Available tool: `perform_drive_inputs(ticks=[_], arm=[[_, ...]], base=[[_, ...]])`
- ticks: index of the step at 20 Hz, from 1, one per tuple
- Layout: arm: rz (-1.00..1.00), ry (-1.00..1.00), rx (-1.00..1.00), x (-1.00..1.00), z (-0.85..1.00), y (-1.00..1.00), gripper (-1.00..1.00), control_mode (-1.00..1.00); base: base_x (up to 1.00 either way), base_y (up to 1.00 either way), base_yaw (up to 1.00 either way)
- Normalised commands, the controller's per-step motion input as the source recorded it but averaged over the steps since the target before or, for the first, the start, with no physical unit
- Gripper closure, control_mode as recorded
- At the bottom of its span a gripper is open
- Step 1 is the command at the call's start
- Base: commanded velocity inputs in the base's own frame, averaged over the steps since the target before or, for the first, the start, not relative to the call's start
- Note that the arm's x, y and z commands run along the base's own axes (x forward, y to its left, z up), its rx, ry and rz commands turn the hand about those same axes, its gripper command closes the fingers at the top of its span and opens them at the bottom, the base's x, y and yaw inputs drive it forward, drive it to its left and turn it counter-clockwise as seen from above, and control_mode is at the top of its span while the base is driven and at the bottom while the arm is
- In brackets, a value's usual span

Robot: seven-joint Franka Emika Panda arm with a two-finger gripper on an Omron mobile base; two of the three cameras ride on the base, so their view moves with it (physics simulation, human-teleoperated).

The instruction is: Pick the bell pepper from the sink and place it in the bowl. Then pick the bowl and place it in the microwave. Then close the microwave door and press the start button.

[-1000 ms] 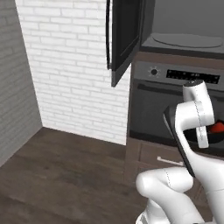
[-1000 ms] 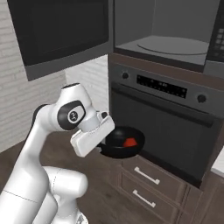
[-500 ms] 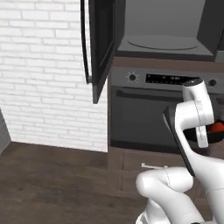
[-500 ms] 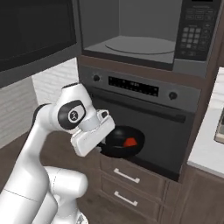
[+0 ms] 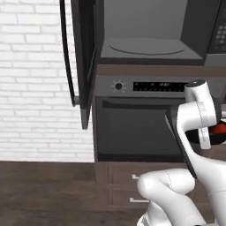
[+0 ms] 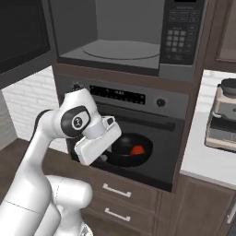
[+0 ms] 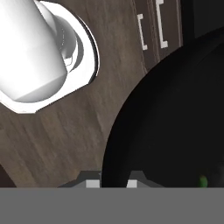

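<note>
Red bell pepper already lies in the black bowl, so the first step looks done; the bowl hangs in front of the oven, below the open microwave. Loading, shutting the microwave door and pressing start remain. The gripper is clamped narrowly on the bowl's rim
</note>
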Motion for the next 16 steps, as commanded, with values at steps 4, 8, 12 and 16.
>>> perform_drive_inputs(ticks=[4,8,12,16], arm=[[0.0,0.0,0.0,0.0,0.0,0.0,1.0,1.0],[0.0,0.0,0.0,0.0,0.0,0.0,1.0,1.0],[0.0,0.0,0.0,0.0,0.0,0.0,1.0,1.0],[0.0,0.0,0.0,0.0,0.0,0.0,1.0,1.0]], base=[[0.38,0.37,-0.21],[0.45,0.4,-0.16],[0.52,0.2,-0.12],[0.44,0.12,-0.09]])
